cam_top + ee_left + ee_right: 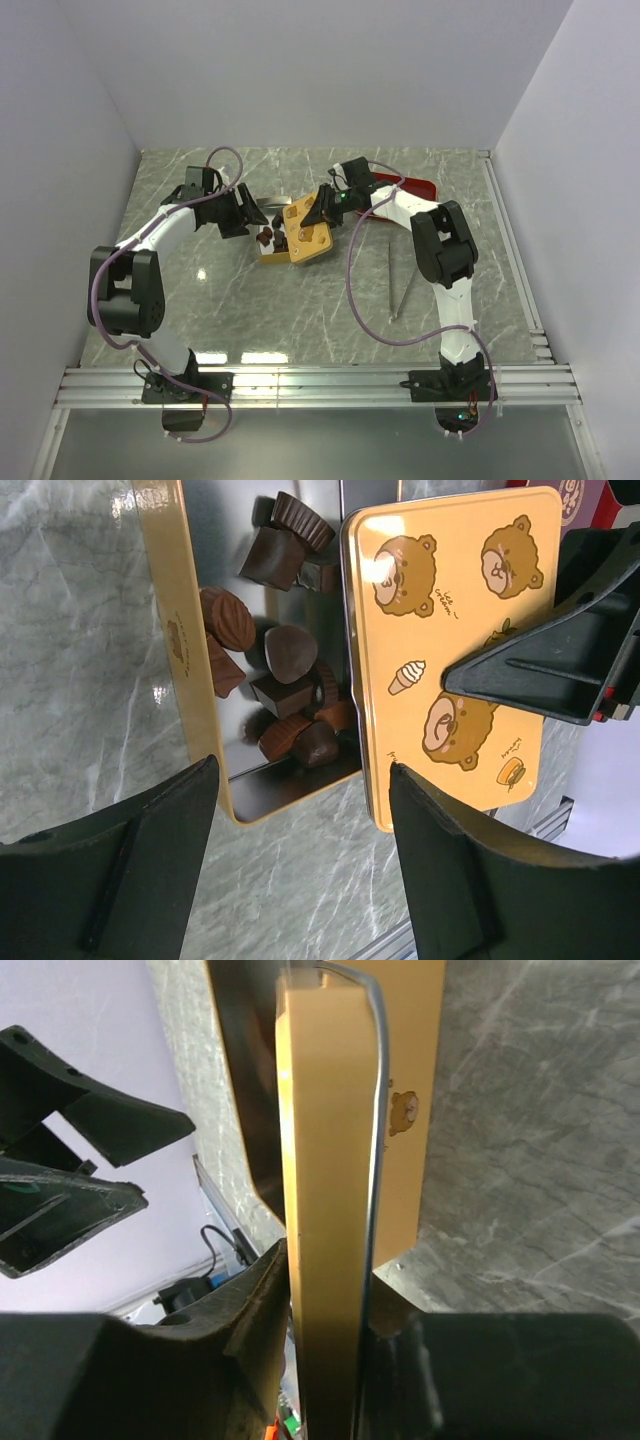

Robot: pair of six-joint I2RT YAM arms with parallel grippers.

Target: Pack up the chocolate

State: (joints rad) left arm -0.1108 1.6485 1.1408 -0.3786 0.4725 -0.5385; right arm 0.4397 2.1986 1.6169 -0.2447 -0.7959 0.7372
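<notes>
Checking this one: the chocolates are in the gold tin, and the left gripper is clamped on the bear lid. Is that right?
Not quite. It is the right gripper that is clamped on the bear lid; the right wrist view shows it shut on the lid's edge. The left gripper hangs open. The chocolates are in the gold tin, as you say.

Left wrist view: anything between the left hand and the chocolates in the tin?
Nothing visible. The open left hand hangs above the exposed chocolates in the gold tin. The bear-print lid, gripped by the right hand, overlaps only the tin's edge beside them.
</notes>
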